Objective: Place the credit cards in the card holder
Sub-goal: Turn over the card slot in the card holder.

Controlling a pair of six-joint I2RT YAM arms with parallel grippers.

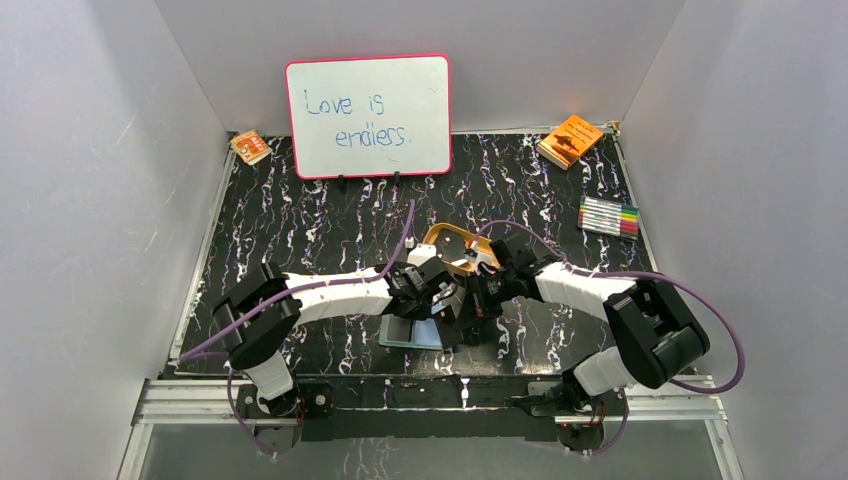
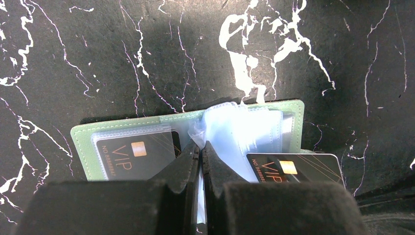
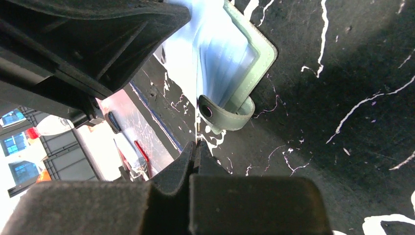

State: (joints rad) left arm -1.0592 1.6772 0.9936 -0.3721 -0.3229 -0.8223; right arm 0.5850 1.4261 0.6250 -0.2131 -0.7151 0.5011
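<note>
The sage-green card holder (image 2: 85, 142) lies open on the black marbled table. One black VIP credit card (image 2: 134, 154) sits in its left sleeve. My left gripper (image 2: 200, 144) is shut on a pale blue clear plastic sleeve (image 2: 235, 132) and lifts it at the fold. A second credit card (image 2: 293, 169) lies at the holder's right edge, its end against the sleeves. My right gripper (image 3: 197, 144) is shut on that card, seen edge-on, near the holder's snap strap (image 3: 225, 115). From above, both grippers (image 1: 445, 305) (image 1: 478, 300) meet over the card holder (image 1: 410, 333).
A tan-orange oval tray (image 1: 455, 245) sits just behind the grippers. A whiteboard (image 1: 368, 115) stands at the back. Orange booklets lie at the back left (image 1: 250, 147) and back right (image 1: 570, 140). A marker set (image 1: 610, 216) is at the right.
</note>
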